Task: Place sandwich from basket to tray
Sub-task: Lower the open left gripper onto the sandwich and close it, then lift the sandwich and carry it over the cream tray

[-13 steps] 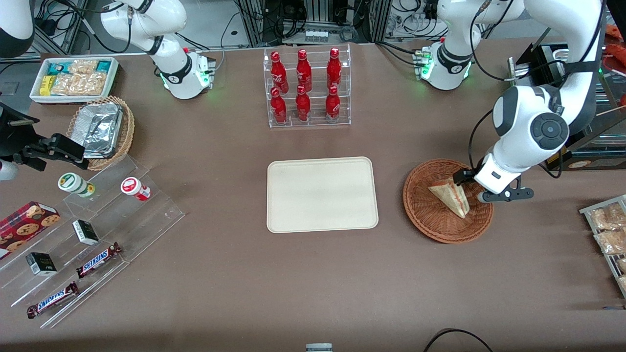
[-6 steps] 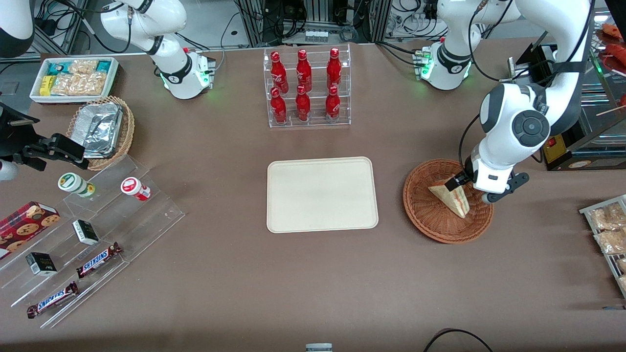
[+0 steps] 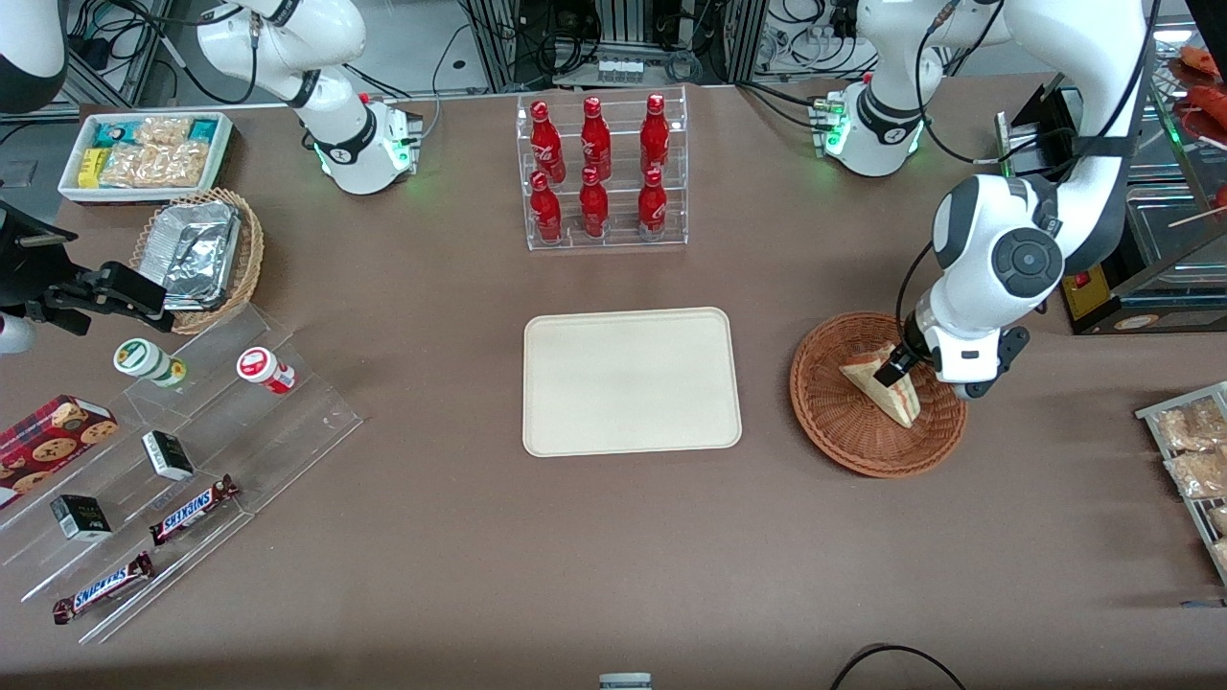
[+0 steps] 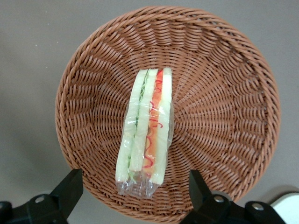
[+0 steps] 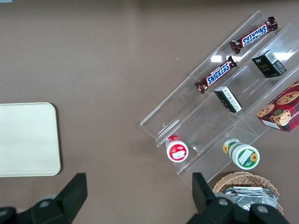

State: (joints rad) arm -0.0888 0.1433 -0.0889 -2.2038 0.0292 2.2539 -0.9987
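Observation:
The sandwich (image 3: 887,388) is a plastic-wrapped wedge lying in the reddish-brown wicker basket (image 3: 844,450) at the working arm's end of the table. In the left wrist view the sandwich (image 4: 147,121) shows its green and red-orange filling edge, inside the basket (image 4: 224,70). My left gripper (image 3: 906,369) hangs over the basket well above the sandwich. Its fingers (image 4: 72,184) stand wide apart, one on each side of the sandwich's end, not touching it. The cream tray (image 3: 633,381) lies bare at the table's middle, beside the basket.
A clear rack of red bottles (image 3: 601,172) stands farther from the front camera than the tray. Packets on a rack (image 3: 1189,460) lie near the basket at the working arm's table end. A clear stepped stand with snacks (image 3: 173,460) and a tan basket of foil trays (image 3: 196,254) lie toward the parked arm's end.
The left arm's wrist has turned and shifted over the basket, bringing the open gripper in line over the sandwich. The sandwich and basket have not moved.

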